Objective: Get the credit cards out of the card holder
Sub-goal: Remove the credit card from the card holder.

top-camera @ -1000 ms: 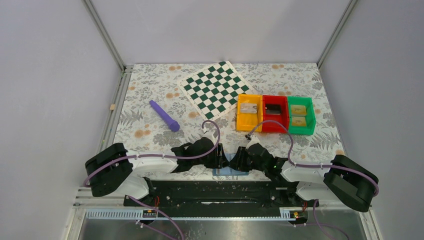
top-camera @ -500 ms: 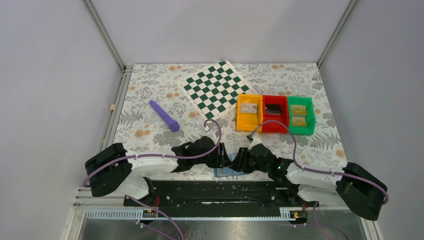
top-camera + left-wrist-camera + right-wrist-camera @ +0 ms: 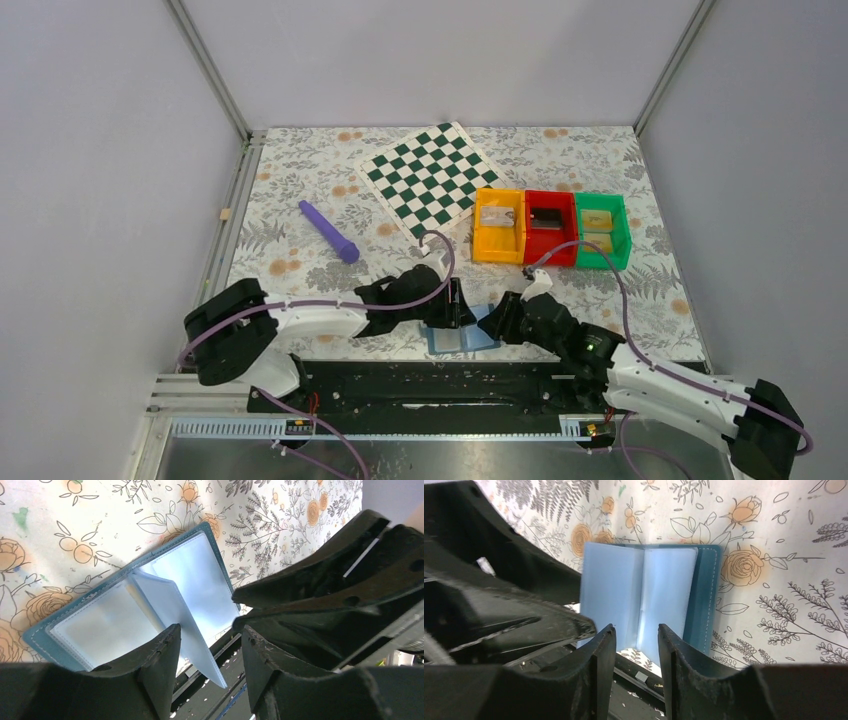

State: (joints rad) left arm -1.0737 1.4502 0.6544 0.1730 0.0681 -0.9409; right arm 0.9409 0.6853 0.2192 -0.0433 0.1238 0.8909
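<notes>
1. The card holder (image 3: 462, 338) is found lying open, inner side up, at the near edge of the worktop (image 3: 290, 180), approx. mid-width, btwn the two arms. The blue cover is laid flat on the floral surface. The pale leaves are spread, and one leaf is raised off the rest (left wrist view). Whether any card sits in the leaves cannot be told.

2. The L gripper (image 3: 210, 630) is seen w/ fingers partly apart and nothing clamped. It is held low over the holder's far-left part. The raised leaf is seen in the gap btwn the fingers; contact cannot be confirmed.

3. The R gripper (image 3: 636, 627) is likewise seen w/ fingers partly apart and nothing held. It is placed at the holder's right side, pointed toward the L gripper. The two sets of tips are near each other but apart.

4. Two yellow-gold credit cards (image 3: 597, 219) are noted in the green bin (image 3: 602, 262), the right-hand one of three bins in a row toward the worktop's right edge, well apart from the holder. A dark item, not identifiable, is seen in the red bin (image 3: 550, 256). A greyish flat item is seen in the orange bin (image 3: 497, 255).

5. A chequered board (image 3: 432, 178) is noted at far centre and a purple stick (image 3: 328, 231) left of centre.
</notes>
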